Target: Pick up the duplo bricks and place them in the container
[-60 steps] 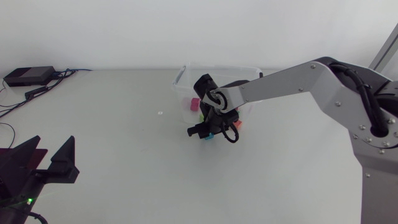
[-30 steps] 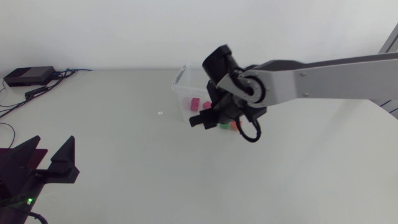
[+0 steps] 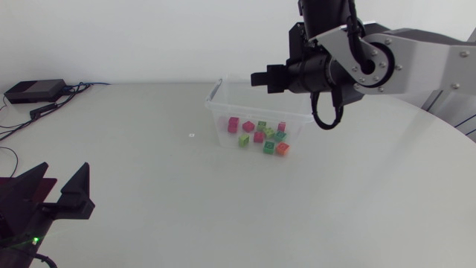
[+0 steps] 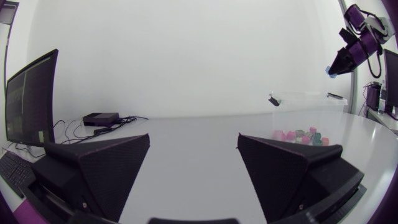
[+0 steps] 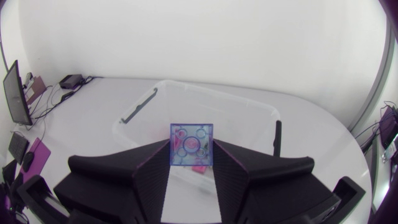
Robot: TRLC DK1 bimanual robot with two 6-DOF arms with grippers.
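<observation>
My right gripper (image 5: 191, 163) is shut on a translucent blue duplo brick (image 5: 191, 144), its studded face toward the camera. In the head view that gripper (image 3: 260, 77) hangs high over the clear plastic container (image 3: 216, 97). Several pink, green and orange bricks (image 3: 260, 135) lie at the container's near wall, inside it. The left wrist view shows the container (image 4: 308, 99), those bricks (image 4: 298, 134) and the raised right gripper (image 4: 336, 67). My left gripper (image 3: 53, 195) rests open and empty at the table's near left.
A black box with cables (image 3: 33, 91) sits at the table's back left corner. A small pale mark (image 3: 192, 135) lies on the table left of the container.
My right arm has lifted the blue brick from the table in front of the container, up and back to above it. The left arm has not moved.
</observation>
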